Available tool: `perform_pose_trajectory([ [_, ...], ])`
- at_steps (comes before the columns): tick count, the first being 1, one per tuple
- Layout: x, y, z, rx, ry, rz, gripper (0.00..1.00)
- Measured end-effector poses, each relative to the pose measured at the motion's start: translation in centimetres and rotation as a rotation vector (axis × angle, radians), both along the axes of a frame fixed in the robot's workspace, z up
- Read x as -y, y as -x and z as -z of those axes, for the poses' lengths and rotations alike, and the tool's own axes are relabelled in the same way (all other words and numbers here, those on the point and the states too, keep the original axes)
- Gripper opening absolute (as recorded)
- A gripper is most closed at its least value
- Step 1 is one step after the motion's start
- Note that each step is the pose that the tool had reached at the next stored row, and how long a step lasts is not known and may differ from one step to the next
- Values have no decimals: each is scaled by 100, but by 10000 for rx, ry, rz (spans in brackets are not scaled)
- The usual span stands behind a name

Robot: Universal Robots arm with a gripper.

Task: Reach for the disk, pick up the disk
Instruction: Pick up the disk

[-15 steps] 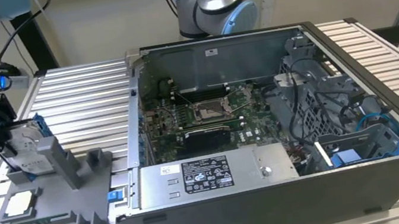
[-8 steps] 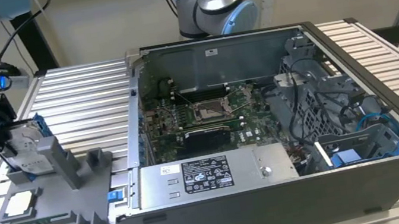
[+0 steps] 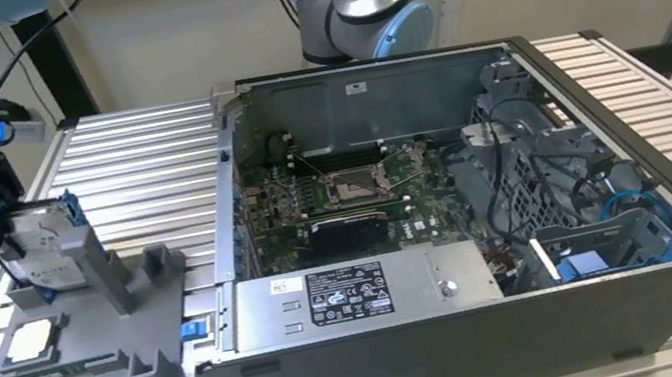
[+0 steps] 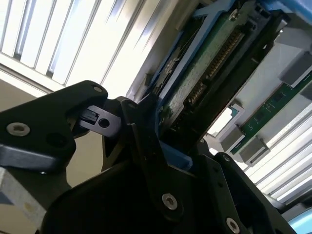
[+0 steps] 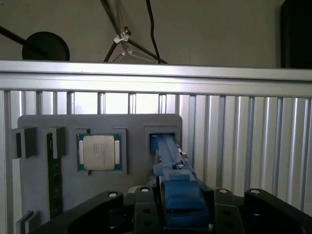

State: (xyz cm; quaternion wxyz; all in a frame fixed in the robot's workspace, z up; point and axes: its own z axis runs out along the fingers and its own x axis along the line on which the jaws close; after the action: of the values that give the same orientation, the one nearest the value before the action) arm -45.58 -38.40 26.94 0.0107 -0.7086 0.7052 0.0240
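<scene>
Contact is being made by the pincer (image 5: 179, 207) with the blue frame (image 5: 168, 161) of the disk (image 3: 49, 246): in the first wrist view the fingers (image 5: 145, 209) are being shown narrowed on either side of that frame, apparently clamped on it. The disk is being held on edge at the exterior view's left, its lower end being seated in, or just at, a slot (image 5: 155, 139) of the grey holder (image 3: 82, 375); whether it is being lifted clear cannot be told. Just beside that slot a square chip (image 5: 99, 152) is being cradled by the holder. The holder is being carried by the table (image 3: 144, 168), with the computer case (image 3: 666, 227) well apart at the exterior view's right. As a judgement, the hold is being taken on plastic near one end only, so the disk may be tilted and jammed in the slot, the holder dragged along, or the frame slipped through the fingers and the disk dropped near the chip.
</scene>
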Motion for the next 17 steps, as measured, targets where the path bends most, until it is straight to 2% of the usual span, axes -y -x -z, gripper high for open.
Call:
perform_pose_trajectory([
  [7, 0, 1, -115, -2, 2, 1, 100],
  [8, 0, 0, -126, 2, -1, 1, 0],
  [11, 0, 0, -156, 0, 1, 0, 0],
  [17, 0, 1, -156, 0, 1, 0, 0],
])
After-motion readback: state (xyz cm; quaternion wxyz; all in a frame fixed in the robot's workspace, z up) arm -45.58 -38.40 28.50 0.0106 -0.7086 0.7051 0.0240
